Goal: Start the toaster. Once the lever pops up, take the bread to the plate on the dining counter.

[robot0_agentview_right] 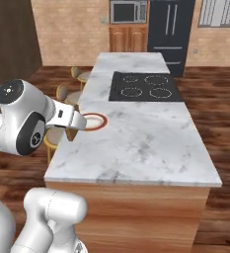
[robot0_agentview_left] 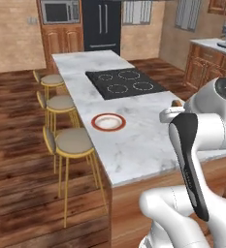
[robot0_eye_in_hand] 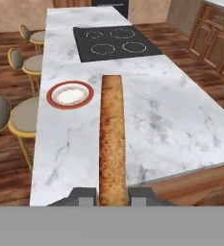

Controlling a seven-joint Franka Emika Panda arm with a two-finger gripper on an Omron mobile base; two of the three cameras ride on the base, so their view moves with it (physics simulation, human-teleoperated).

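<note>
Above the dining counter (robot0_agentview_left: 134,145), near its end closest to the robot, your gripper (robot0_eye_in_hand: 113,196) is clamped tight on the bread (robot0_eye_in_hand: 112,139); the hand view looks along the slice edge-on, a brown strip running up between the two finger tips. From the right base view the bread (robot0_agentview_right: 72,133) shows as a brown sliver under the hand, over the counter's edge on the stool side, just short of the plate (robot0_agentview_right: 93,121). From the left base view you catch only a small brown corner of the bread (robot0_agentview_left: 177,103) past the wrist.

You can see the plate (robot0_agentview_left: 108,122) resting on the marble, near the counter's stool-side edge and between the gripper and the black cooktop (robot0_agentview_left: 125,82). The plate (robot0_eye_in_hand: 70,94) lies to the left of the slice's far end in the hand view, apart from it. Three stools (robot0_agentview_left: 74,143) stand along the same side of the counter as the plate.
</note>
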